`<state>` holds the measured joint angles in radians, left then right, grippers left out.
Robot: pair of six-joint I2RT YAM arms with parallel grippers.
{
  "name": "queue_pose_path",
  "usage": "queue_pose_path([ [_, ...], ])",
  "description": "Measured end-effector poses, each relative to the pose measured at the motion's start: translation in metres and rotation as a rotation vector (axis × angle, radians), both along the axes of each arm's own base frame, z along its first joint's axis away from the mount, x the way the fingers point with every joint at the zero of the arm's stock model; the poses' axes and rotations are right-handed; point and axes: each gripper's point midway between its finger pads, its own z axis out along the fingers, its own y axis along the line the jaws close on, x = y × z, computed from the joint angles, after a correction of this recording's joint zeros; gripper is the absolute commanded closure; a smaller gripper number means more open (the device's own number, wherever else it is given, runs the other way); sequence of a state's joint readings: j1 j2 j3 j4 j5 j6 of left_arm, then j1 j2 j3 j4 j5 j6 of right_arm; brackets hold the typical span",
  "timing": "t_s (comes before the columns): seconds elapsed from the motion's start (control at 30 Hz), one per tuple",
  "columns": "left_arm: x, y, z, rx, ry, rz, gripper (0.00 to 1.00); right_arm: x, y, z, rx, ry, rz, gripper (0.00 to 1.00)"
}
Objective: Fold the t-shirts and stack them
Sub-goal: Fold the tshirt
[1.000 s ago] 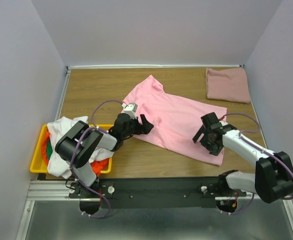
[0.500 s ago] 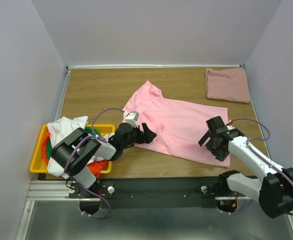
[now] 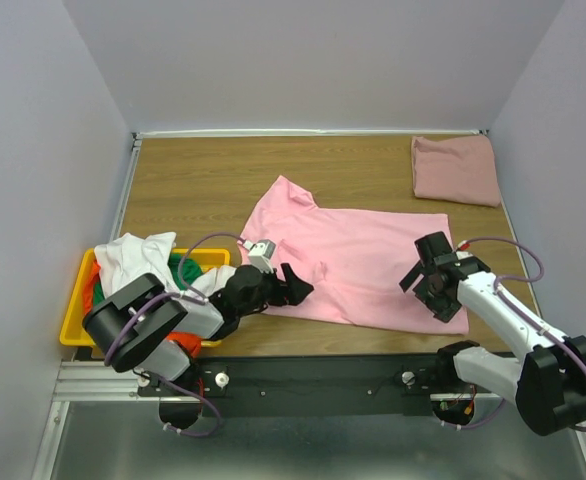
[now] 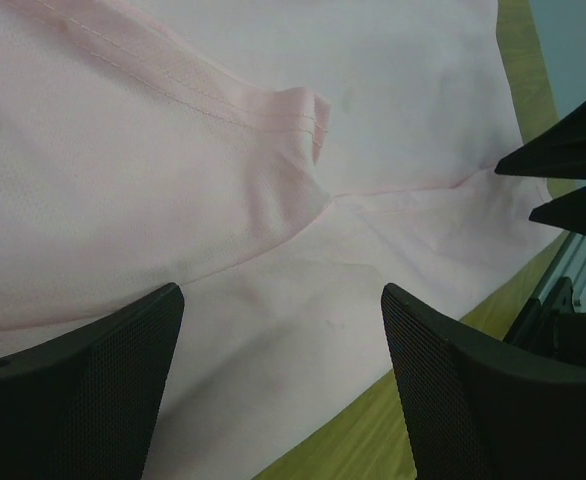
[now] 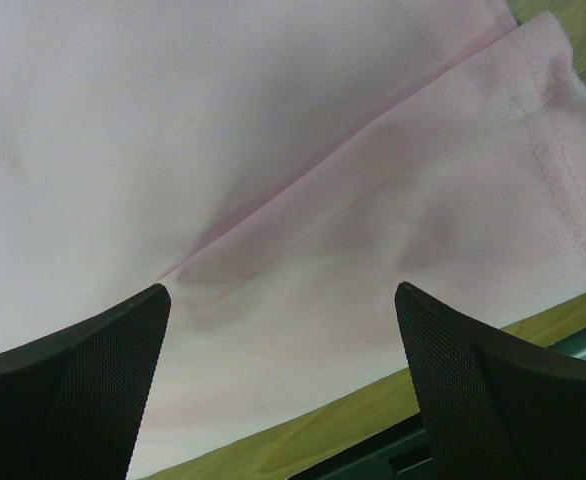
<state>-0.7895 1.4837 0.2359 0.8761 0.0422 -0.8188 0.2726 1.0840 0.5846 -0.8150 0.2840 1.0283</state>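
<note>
Over the pink t-shirt (image 3: 373, 260), left claw (image 4: 278, 295) and right claw (image 5: 281, 290) gape.

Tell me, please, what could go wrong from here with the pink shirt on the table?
1. The left tool hangs open over a bunched sleeve fold of the pink t-shirt. Closing there may pinch extra layers and lock in the wrinkle.
2. The right tool is open near the hem, close to the near edge of the table. A pull toward the bases could drag cloth off.
</note>
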Motion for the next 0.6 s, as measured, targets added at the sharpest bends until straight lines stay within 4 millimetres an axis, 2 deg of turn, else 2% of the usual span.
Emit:
queue_pose_path([
  [0.17,-0.021,-0.001,0.001,-0.012,0.03,-0.03,0.12,0.01,0.002,0.013,0.0,-0.024,0.023,0.0],
  [0.33,-0.032,0.007,0.011,-0.003,0.037,-0.023,0.08,0.039,0.001,0.046,-0.037,-0.116,0.058,0.0],
  [0.5,-0.024,0.012,0.043,-0.008,-0.024,0.011,0.02,0.066,-0.008,0.076,-0.116,-0.194,0.068,0.0],
  [0.6,-0.013,0.006,0.08,-0.027,-0.102,0.018,0.02,0.084,-0.013,0.096,-0.166,-0.257,0.091,0.0],
])
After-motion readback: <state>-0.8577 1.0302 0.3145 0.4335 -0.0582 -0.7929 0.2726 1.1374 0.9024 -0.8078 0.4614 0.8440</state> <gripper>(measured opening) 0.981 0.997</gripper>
